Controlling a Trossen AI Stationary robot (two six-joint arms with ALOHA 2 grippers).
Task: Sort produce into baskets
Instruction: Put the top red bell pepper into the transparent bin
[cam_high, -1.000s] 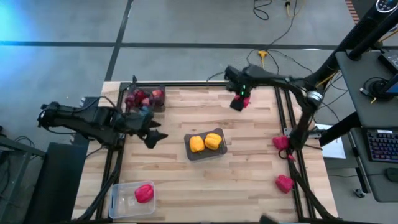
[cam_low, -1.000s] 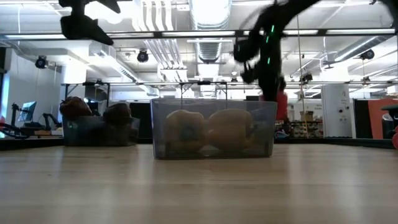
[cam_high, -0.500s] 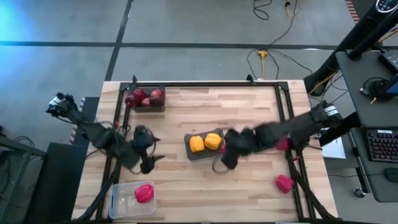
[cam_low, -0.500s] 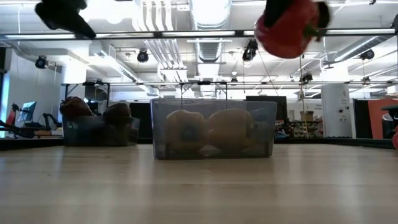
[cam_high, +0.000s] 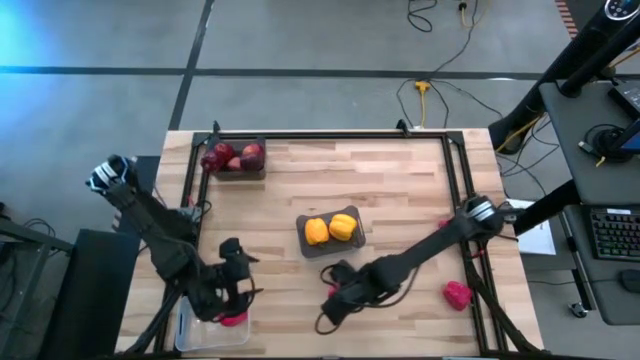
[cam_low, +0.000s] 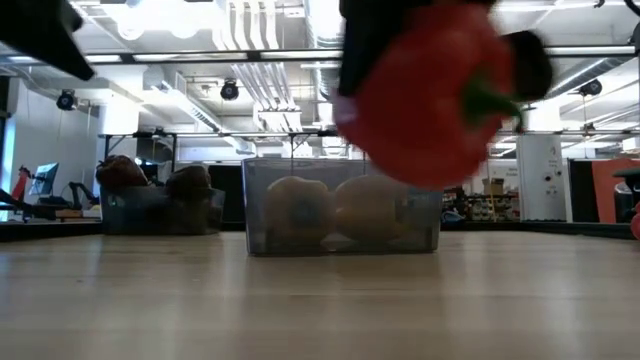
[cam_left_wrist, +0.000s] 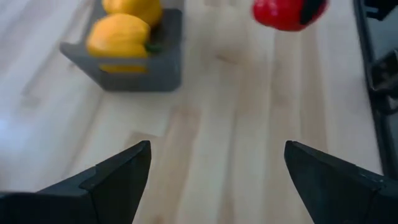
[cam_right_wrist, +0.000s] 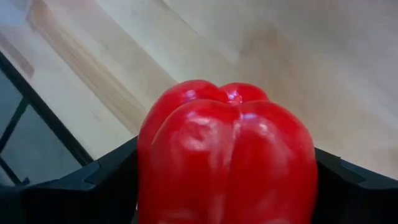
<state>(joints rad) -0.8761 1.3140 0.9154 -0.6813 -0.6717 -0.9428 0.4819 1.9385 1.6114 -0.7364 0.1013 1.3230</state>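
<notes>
My right gripper (cam_high: 335, 300) is shut on a bright red bell pepper (cam_right_wrist: 227, 155) above the table's near middle. The pepper looms large in the low view (cam_low: 425, 100). My left gripper (cam_high: 238, 288) is open and empty (cam_left_wrist: 217, 155), over the clear bin (cam_high: 190, 330) at the near left. That bin holds one red pepper (cam_high: 232, 319). A dark grey bin (cam_high: 352, 242) at the centre holds two yellow peppers (cam_high: 330, 229). Another dark bin (cam_high: 262, 172) at the far left holds apples (cam_high: 233, 157). My right gripper pinches the red pepper between its two fingers (cam_right_wrist: 93, 180), one on each of its opposite sides (cam_right_wrist: 146, 168). The arm reaches in from the table's right. The pepper is lifted clear of the table, its green stem (cam_low: 488, 100) pointing sideways.
One red pepper (cam_high: 457, 293) lies at the near right by the table's edge. Another (cam_high: 448, 228) shows at the right edge, partly behind my right arm. A black frame rail runs along the table's sides.
My right gripper has carried the red pepper from the far edge toward the near edge and to the left, past the bin of yellow peppers. My left gripper has gone toward the near edge, to over the clear bin.
</notes>
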